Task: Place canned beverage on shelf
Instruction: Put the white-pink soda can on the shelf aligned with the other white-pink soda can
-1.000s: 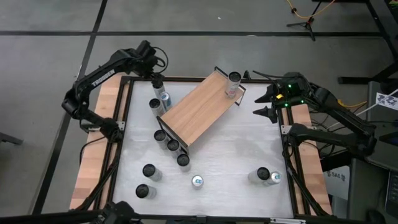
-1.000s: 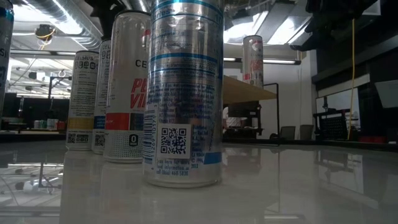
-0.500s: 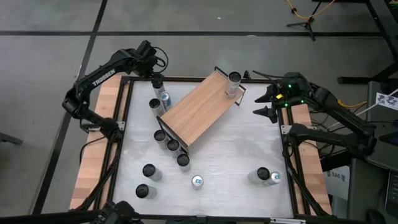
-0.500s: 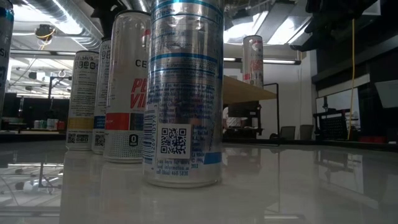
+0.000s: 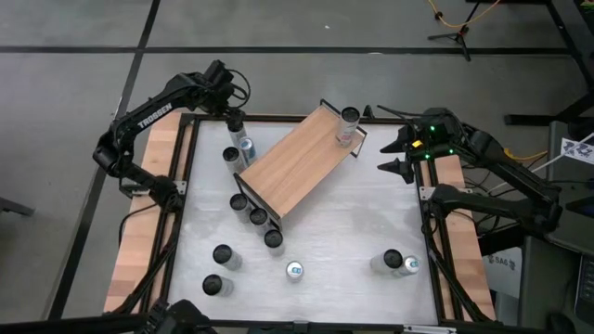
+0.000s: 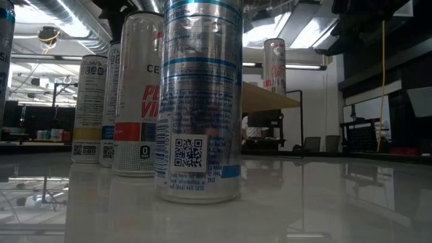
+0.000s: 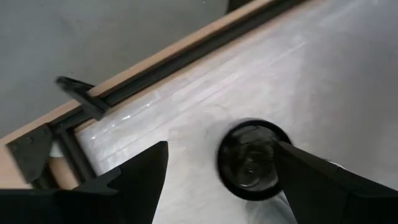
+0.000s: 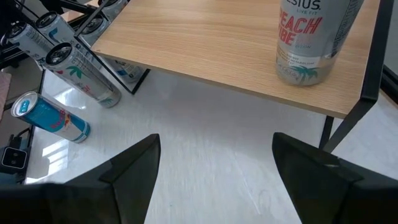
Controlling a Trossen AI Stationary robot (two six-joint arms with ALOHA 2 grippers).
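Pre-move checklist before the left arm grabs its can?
1. Left gripper open, jaws either side of the dark-topped can: ok.
2. Fingers touching that can: cannot tell.
3. Can upright: ok.
4. Shelf has free board; only one silver can stands at its far end: ok.
5. Right gripper open, empty, off the shelf's end: ok.
6. Neighbouring can close by, may get bumped on lift: cannot tell.

Past the right hand's [image 8: 214,171] two parted dark fingers [image 8: 134,165], a silver can [image 8: 314,37] stands upright on the wooden shelf [image 8: 211,37] beside its black end frame [image 8: 373,53], with more cans [image 8: 74,62] on the white worktop [image 8: 205,130] beyond.
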